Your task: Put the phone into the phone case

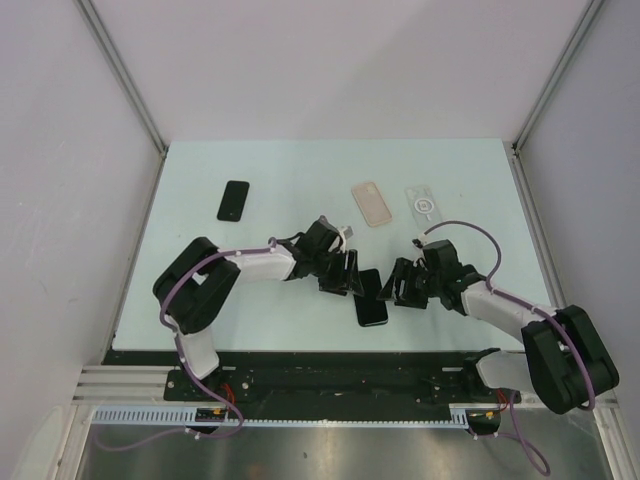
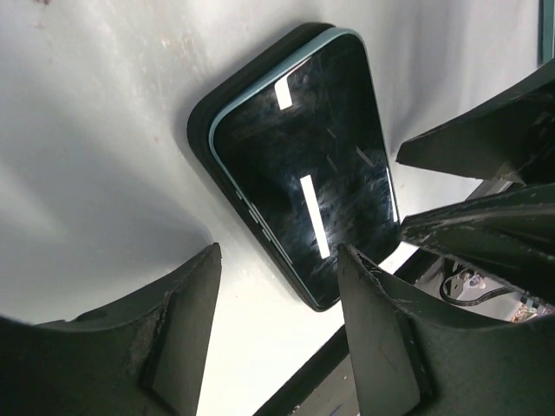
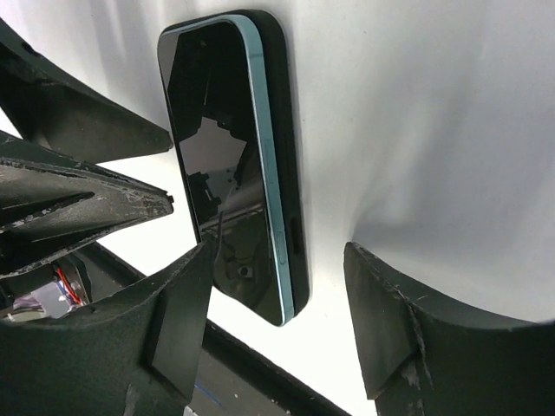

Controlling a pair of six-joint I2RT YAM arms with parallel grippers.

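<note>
**Both jaws standing open beside the phone on top of its black case**

I am holding my left arm [image 1: 255,262] and my right arm [image 1: 500,310] in toward the middle of the pale tabletop [image 1: 280,170], and the two sets of jaws are facing each other across the phone [image 1: 372,300]. The phone is lying flat, screen up, near the front edge of the tabletop. My left jaws are sitting at its far left corner and my right jaws just beside its right edge.

Both pairs of jaws are standing wide and gripping nothing. In the left wrist view my fingers [image 2: 186,329] are spreading on either side of the phone's near end, and the glossy screen [image 2: 303,165] is reflecting the ceiling lights. The phone's light blue rim is standing above the black case [image 2: 201,130], whose edge is showing around the far corner. I cannot tell whether any corner is seated.

The right wrist view is showing the same phone [image 3: 221,173] lengthwise, with the case wall [image 3: 293,199] running along its right side and my right fingers [image 3: 381,329] hanging apart on either side of its near end.

Well apart, toward the back, a second dark phone [image 1: 233,200], a tan translucent case [image 1: 371,204] and a clear case [image 1: 424,202] are lying flat.
</note>
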